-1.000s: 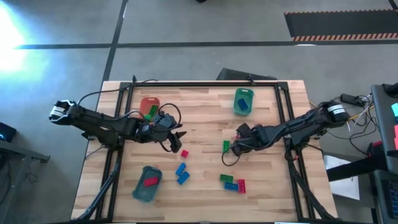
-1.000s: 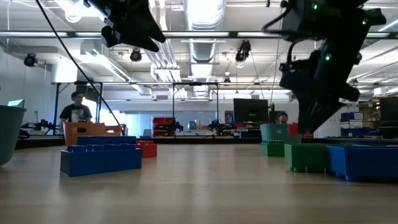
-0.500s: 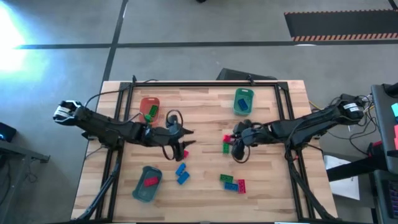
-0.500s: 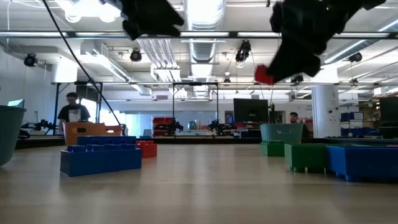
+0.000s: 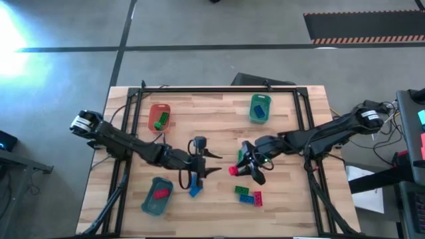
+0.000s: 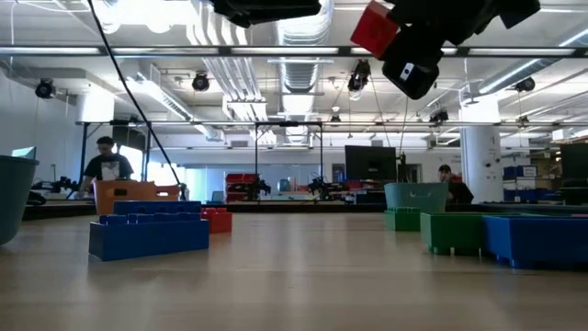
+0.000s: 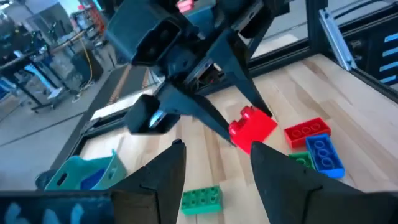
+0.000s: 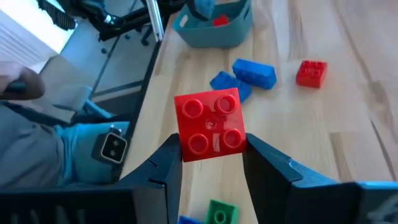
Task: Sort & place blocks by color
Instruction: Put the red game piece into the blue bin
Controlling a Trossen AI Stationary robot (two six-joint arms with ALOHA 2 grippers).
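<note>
A red block (image 8: 210,127) is gripped between the fingers of the right gripper (image 5: 247,170) and is held well above the table (image 5: 219,113), near its middle, as is confirmed in the low view, where the block (image 6: 375,28) is seen high over the wood. The left gripper (image 5: 207,163) is held just beside it over the middle of the table, with its jaws parted and nothing between them; in its wrist view the dark fingers (image 7: 163,180) are seen spread apart. Below the left gripper two blue blocks (image 5: 194,186) are found lying together on the wood. Near the front edge a green, a blue and a red block (image 5: 248,195) are lying in a close row. A red block is seen in the teal tray (image 5: 157,196), a green block in the orange-red tray (image 5: 159,115) and a blue block in the green tray (image 5: 259,108). A person (image 6: 104,168) is seen in the room behind the table.
</note>
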